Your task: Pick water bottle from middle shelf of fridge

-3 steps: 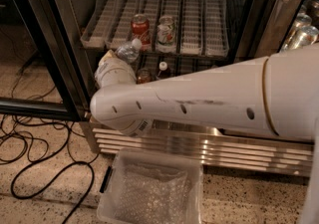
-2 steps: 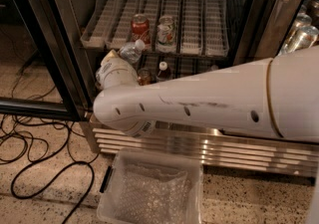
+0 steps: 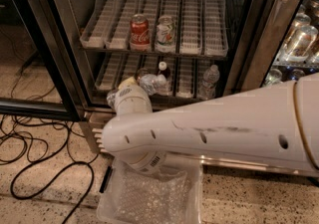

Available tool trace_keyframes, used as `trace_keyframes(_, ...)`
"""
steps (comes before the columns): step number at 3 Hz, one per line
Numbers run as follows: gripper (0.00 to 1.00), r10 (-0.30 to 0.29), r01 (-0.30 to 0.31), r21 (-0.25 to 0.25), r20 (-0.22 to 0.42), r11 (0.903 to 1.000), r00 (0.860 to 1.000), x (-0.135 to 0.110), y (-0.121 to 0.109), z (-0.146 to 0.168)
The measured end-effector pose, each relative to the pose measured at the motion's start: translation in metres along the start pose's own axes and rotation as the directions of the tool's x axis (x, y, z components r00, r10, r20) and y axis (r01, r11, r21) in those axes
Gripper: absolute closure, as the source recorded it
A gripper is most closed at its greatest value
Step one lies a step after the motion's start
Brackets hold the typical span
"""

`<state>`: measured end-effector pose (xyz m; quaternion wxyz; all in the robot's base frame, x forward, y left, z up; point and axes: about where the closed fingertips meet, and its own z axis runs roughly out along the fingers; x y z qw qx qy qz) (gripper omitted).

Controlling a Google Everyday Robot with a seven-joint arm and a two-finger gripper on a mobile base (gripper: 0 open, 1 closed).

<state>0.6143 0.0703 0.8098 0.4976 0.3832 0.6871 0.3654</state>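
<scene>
Inside the black-framed glass-door fridge (image 3: 55,54) I count one red can (image 3: 139,31) and one pale can (image 3: 164,33) on the white-laned wire middle shelf (image 3: 192,29), and below it my claw (image 3: 133,83), whose grip I cannot tell, meets the tilted small clear ribbed water bottle (image 3: 151,82) beside one dark-liquid bottle (image 3: 163,70).

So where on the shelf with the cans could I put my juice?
The white lanes left of the Coke can are bare, and so are those right of the other can. Lower down is crowded: the gripper hangs at the lower rack's front, beside a tilted water bottle and a dark bottle.
</scene>
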Motion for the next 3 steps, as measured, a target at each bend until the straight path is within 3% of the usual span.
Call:
trace_keyframes(1,1.00,0.087,-0.087,0.096,0.004,0.9916,0.996,0.000,-0.035,-0.031)
trace_keyframes(2,1.00,0.143,-0.139,0.177,-0.008,0.9742,0.990,0.013,-0.060,-0.063)
trace_keyframes(3,1.00,0.143,-0.139,0.177,-0.008,0.9742,0.990,0.013,-0.060,-0.063)
